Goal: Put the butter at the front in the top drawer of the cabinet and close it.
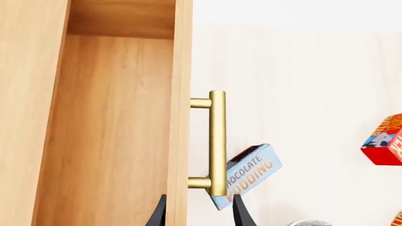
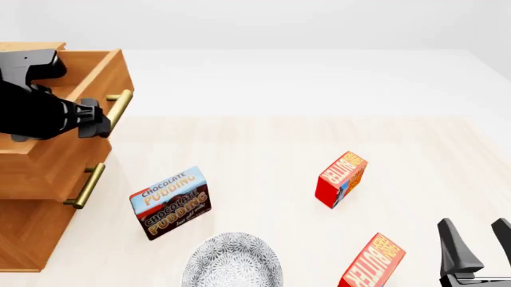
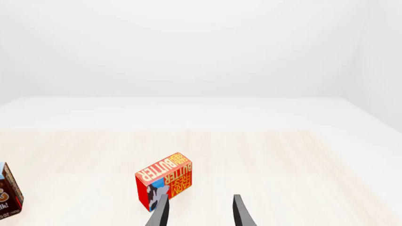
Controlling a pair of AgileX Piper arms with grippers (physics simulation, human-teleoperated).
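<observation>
Butter (image 2: 373,265) lay on the table (image 2: 264,149) at the front, just beside the right gripper (image 2: 475,250), whose fingers stood spread apart and held nothing. A second carton (image 2: 341,178) stood farther back. The top drawer (image 2: 96,78) of the cabinet (image 2: 32,179) was pulled out. The left gripper (image 1: 199,210) was spread wide around the drawer's front board, next to its brass handle (image 1: 217,141). A pudding box (image 2: 170,203) and a patterned bowl (image 2: 231,263) sat near the cabinet.

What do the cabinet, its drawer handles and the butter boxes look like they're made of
Cabinet: light wood, matte, visible grain. Top drawer handle: brass-coloured metal, satin sheen. Butter cartons: probably printed cardboard, with flat faces and sharp edges. Being renders, these are only looks.
</observation>
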